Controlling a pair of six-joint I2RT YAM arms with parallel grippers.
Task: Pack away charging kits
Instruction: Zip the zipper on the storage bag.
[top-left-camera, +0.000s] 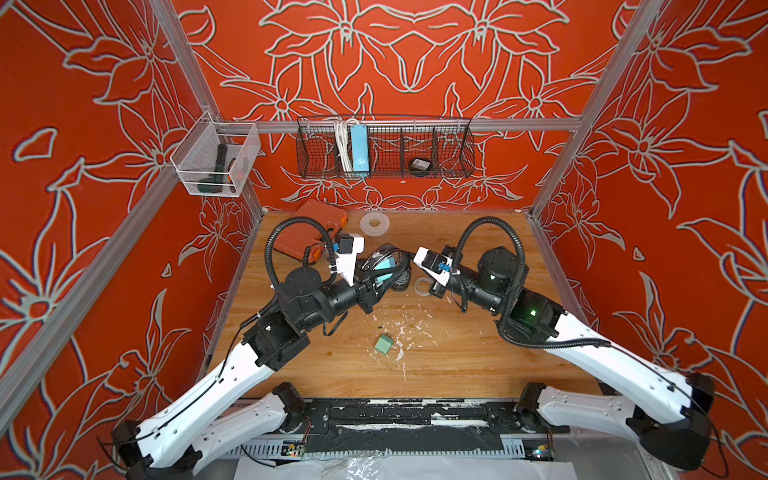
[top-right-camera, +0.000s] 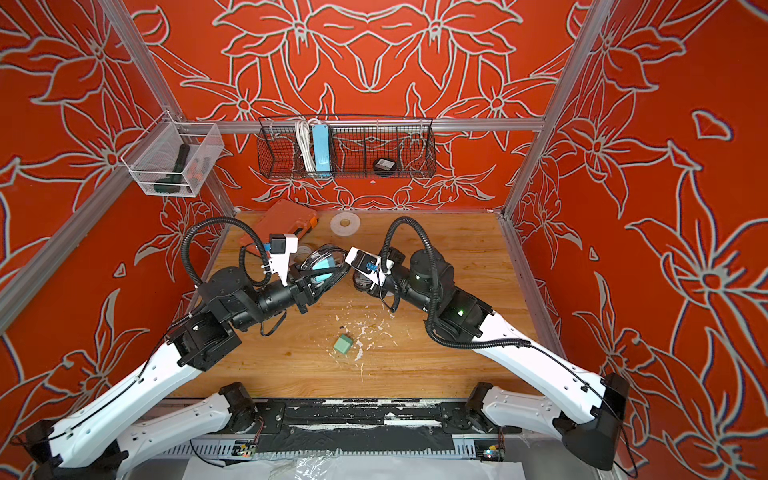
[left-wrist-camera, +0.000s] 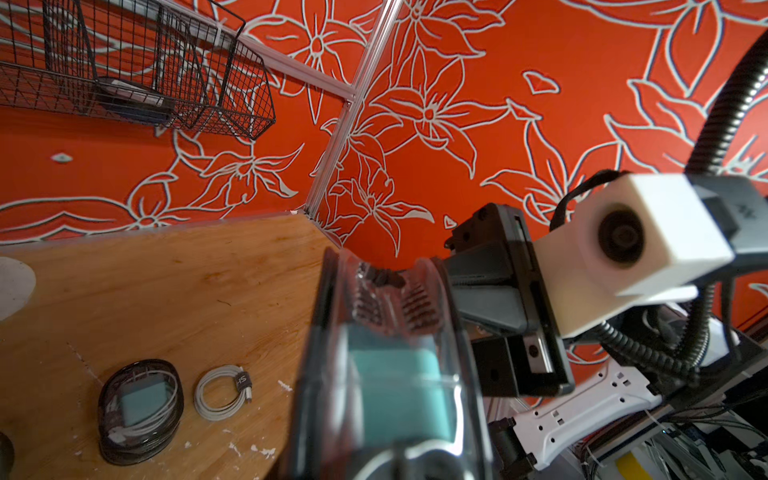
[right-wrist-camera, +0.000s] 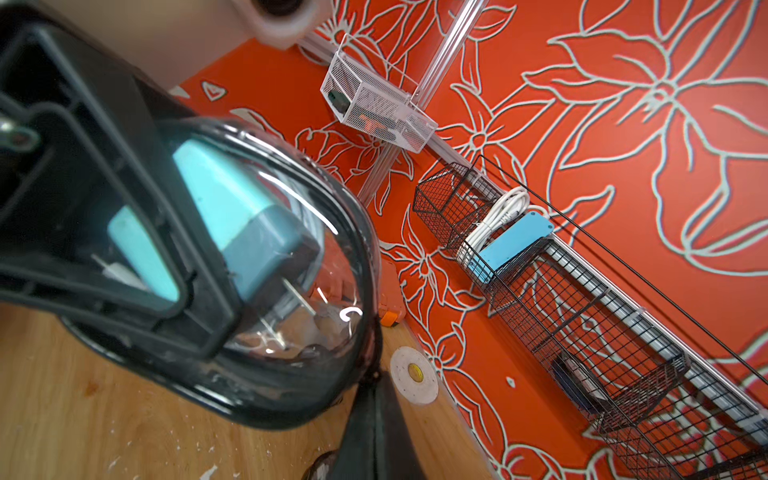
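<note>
**While One Pouch Hung Between Two Claws: the Charging Kits at Mid-Packing**

While the left claw (top-left-camera: 376, 276) grasped an oval, black-rimmed pouch (top-left-camera: 392, 253) clear of the counter (top-left-camera: 457, 357), a teal cube adapter (right-wrist-camera: 232, 208) showed through the pouch's clear top. In the right wrist view, one finger (right-wrist-camera: 83, 174) of that claw lay across the clear top. The right claw (top-left-camera: 412, 257) was clenched, its tip against the pouch's rim at the end away from the left arm. Whether it pinched a zip pull could not be told.

On the counter below lay a second pouch (left-wrist-camera: 140, 409), with an adapter and white cable inside. Just beside it, not touching, lay a coiled white cable (left-wrist-camera: 224, 392). A loose teal adapter (top-left-camera: 383, 345) lay alone nearer the arm bases, among white flecks. A flat white tape roll (top-left-camera: 374, 223) and an orange case (top-left-camera: 307, 232) lay near the back wall.

In both top views the black wire basket (top-right-camera: 417, 153) on that wall carried a long blue power strip (top-right-camera: 321, 147), beside bundled white cord in one compartment. A dark round item (top-right-camera: 385, 165) sat in another compartment.
</note>
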